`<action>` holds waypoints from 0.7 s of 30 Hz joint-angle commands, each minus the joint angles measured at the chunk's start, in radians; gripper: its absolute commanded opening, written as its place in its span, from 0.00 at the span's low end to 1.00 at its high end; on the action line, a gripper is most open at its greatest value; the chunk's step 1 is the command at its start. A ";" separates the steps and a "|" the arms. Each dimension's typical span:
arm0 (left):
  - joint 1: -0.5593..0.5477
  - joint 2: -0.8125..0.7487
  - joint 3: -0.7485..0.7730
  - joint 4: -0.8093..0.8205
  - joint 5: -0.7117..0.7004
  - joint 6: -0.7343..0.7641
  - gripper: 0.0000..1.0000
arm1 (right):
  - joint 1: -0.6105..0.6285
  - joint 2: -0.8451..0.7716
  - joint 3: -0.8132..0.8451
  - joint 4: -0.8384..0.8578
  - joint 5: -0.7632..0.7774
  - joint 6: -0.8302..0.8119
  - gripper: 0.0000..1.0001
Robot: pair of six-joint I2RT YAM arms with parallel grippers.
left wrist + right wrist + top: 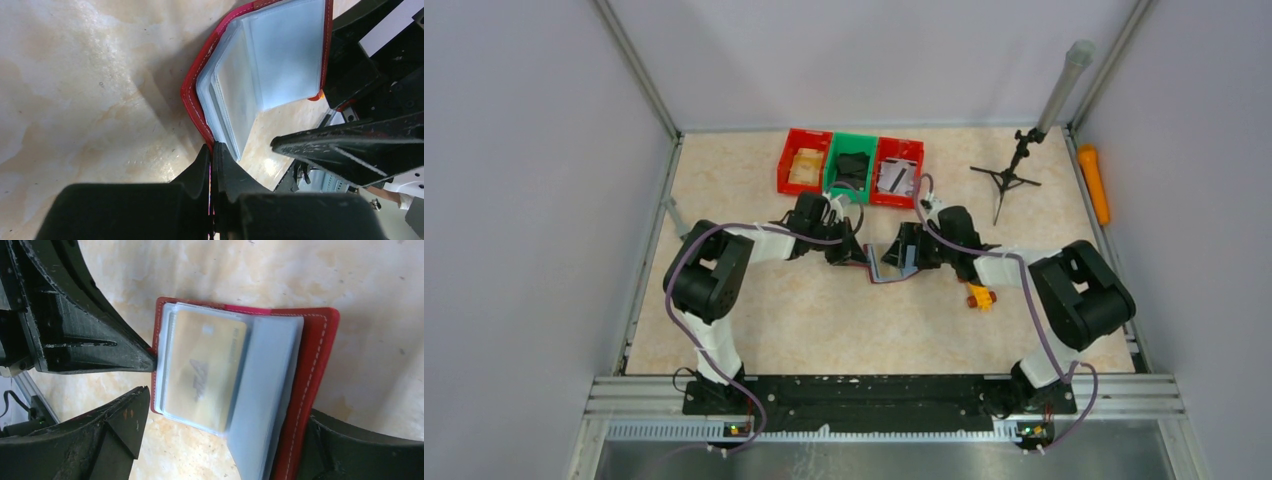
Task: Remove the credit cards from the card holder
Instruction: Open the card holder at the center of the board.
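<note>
Print on the gold card (205, 370) is too blurred to read in the unfolded card holder (315, 365), mid-frame on the beige marbled bench (824, 320) between grey walls (524, 150) — left gripper (211, 150) pinched on its red cover, right gripper (149, 377) spread at the opposite edge.

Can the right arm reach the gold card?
Likely yes: the gold plastic card shows in a clear sleeve of the dark red folding card holder, which the left gripper pinches; the right gripper straddles it, jaws open.
</note>
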 commanded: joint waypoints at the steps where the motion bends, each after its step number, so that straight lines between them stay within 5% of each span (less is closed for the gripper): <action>1: -0.003 -0.043 -0.003 0.074 0.066 -0.009 0.00 | 0.052 0.036 0.053 -0.053 0.001 -0.053 0.88; 16: -0.003 -0.097 -0.031 0.094 0.048 -0.002 0.00 | 0.123 0.097 0.157 -0.227 0.181 -0.118 0.73; 21: -0.003 -0.109 -0.031 0.074 0.027 0.012 0.00 | 0.125 0.096 0.164 -0.246 0.214 -0.118 0.57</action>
